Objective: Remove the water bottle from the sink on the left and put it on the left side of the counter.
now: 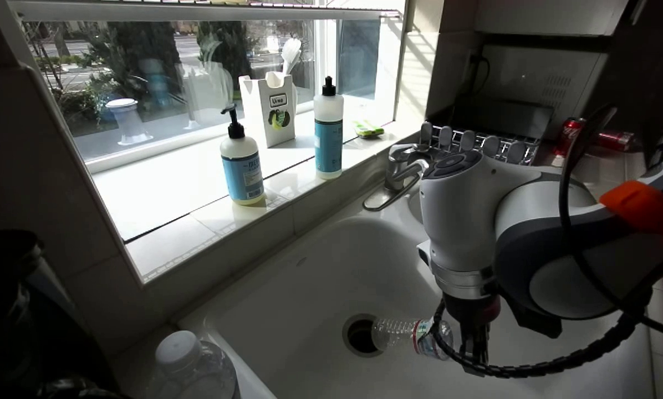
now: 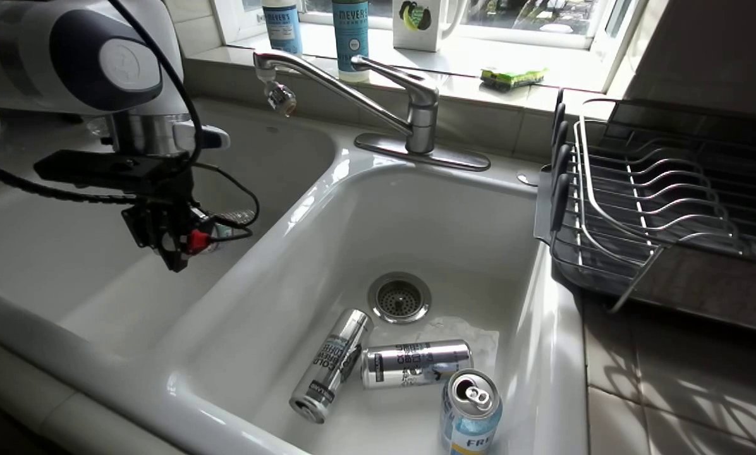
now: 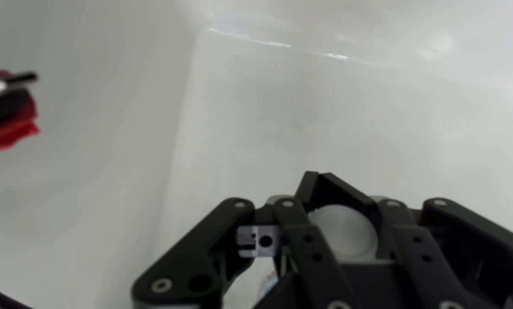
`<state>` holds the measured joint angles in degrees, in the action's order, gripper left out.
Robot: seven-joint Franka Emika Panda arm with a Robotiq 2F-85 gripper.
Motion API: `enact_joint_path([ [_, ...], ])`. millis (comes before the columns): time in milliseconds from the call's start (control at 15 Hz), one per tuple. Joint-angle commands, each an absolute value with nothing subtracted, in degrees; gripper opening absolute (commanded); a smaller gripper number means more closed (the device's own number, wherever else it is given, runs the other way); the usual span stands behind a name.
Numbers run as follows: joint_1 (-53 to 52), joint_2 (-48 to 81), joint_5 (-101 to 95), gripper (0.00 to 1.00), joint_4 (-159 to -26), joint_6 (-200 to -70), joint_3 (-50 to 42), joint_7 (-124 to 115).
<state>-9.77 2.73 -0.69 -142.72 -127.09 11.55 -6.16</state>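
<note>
The bottle (image 1: 396, 334) is stretching sideways in the sink (image 1: 304, 338), one end reaching over the drain (image 1: 359, 334) and the other pointing toward the gripper (image 1: 475, 357). Its plastic is showing clear and nearly colourless, ringed with fine ribs that are catching small glints. A label (image 1: 423, 337) is wrapping the half nearer the gripper, pale with a red edge and touches of green and blue. A black cable (image 1: 511, 372) is crossing in front of that end and hiding part of it. In the wrist view, only a scrap of the label is peeping out behind the gripper. The gripper is standing clenched, its fingers (image 3: 321, 274) drawn together; a pale round shape (image 3: 346, 234) is showing between them, perhaps the bottle's end, and I cannot tell whether they are grasping it. In an exterior view, the counter (image 2: 109, 376) is edging the sink and a second basin (image 2: 441, 221), where two silver cans (image 2: 416, 365) are lying and a blue can (image 2: 471, 417) is standing. A big bottle (image 1: 204, 371) is standing beside the sink.
</note>
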Motion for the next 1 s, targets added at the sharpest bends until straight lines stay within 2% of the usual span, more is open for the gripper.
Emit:
enact_joint_path([
  [0,-11.5,-0.6,-0.8,0.02,-139.6,-118.4,12.6,-3.1],
  [67,-10.9,1.1,-0.7,0.02,-140.8,-122.3,11.8,-4.8],
  [133,-11.2,0.5,-0.7,0.1,-140.2,-121.4,11.9,-4.7],
  [400,-11.0,1.0,-0.7,0.1,-140.2,-121.5,11.7,-4.7],
  [467,-11.0,1.2,-0.7,0.02,-140.2,-121.5,11.7,-4.7],
  [600,-12.2,1.1,-2.9,0.02,-138.3,-119.7,12.8,-2.8],
  [933,-15.7,1.5,-4.5,0.02,-131.2,-108.9,16.2,5.4],
])
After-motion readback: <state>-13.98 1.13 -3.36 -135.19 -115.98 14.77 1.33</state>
